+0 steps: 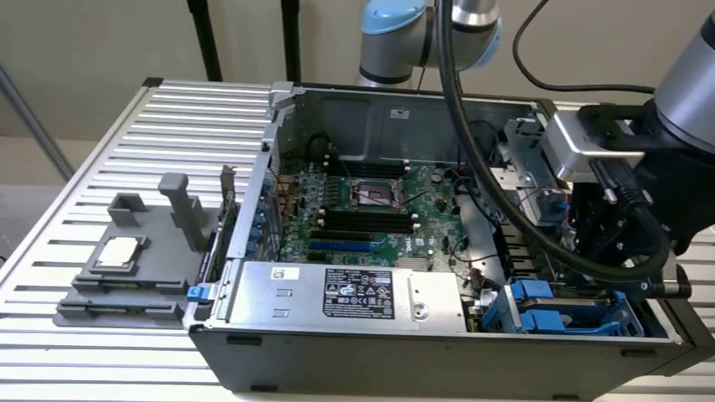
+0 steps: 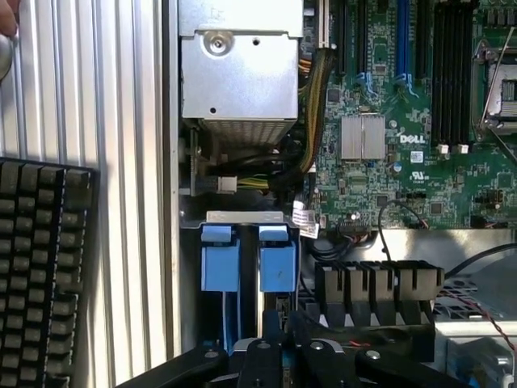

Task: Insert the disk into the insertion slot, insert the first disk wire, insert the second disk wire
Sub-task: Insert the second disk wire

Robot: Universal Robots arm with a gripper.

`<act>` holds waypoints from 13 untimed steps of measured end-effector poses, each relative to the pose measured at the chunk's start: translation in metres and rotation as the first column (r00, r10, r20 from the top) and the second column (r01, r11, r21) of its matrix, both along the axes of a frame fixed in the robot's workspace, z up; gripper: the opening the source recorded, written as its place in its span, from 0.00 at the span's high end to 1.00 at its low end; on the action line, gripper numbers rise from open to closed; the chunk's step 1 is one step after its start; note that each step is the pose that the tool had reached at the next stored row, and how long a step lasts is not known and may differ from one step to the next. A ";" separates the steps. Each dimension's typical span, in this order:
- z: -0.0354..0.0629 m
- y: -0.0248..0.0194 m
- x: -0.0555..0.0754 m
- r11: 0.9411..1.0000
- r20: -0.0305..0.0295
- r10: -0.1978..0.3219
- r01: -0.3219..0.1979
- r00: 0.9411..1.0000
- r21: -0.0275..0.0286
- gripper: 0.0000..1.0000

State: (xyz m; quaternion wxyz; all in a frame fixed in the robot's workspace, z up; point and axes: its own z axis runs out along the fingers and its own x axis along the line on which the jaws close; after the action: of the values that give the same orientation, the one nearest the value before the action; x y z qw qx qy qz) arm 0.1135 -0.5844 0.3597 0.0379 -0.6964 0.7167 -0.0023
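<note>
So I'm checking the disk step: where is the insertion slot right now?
The insertion slot sits in the case's front corner at the exterior view's right, beside the silver power-supply box, under the arm's black cables.

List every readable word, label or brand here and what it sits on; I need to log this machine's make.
"DELL": white print on the green motherboard, beside its silver heatsink.
Black label on the silver power-supply box: print too small to read.
White sticker on the case's back wall: unreadable.

This looks like a robotics lab: an open dark grey desktop computer case lies on a ribbed aluminium table, beside a grey plastic fixture block.
</note>
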 end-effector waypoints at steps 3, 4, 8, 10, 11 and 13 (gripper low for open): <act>-0.0052 -0.0001 0.000 1.000 0.004 0.001 -0.001 1.000 0.002 0.84; -0.0068 -0.0001 0.000 1.000 0.005 0.001 -0.001 1.000 0.003 0.84; -0.0098 -0.0002 0.000 1.000 0.013 0.003 -0.003 1.000 0.008 0.84; -0.0106 -0.0001 0.000 1.000 0.018 0.005 -0.005 1.000 0.011 0.84; -0.0111 -0.0001 0.000 1.000 0.019 0.005 -0.005 1.000 0.012 0.84; -0.0120 -0.0001 0.000 1.000 0.022 0.006 -0.007 1.000 0.013 0.84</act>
State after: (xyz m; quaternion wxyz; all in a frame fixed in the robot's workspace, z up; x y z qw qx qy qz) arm 0.1134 -0.5845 0.3477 0.0505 -0.6984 0.7140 -0.0052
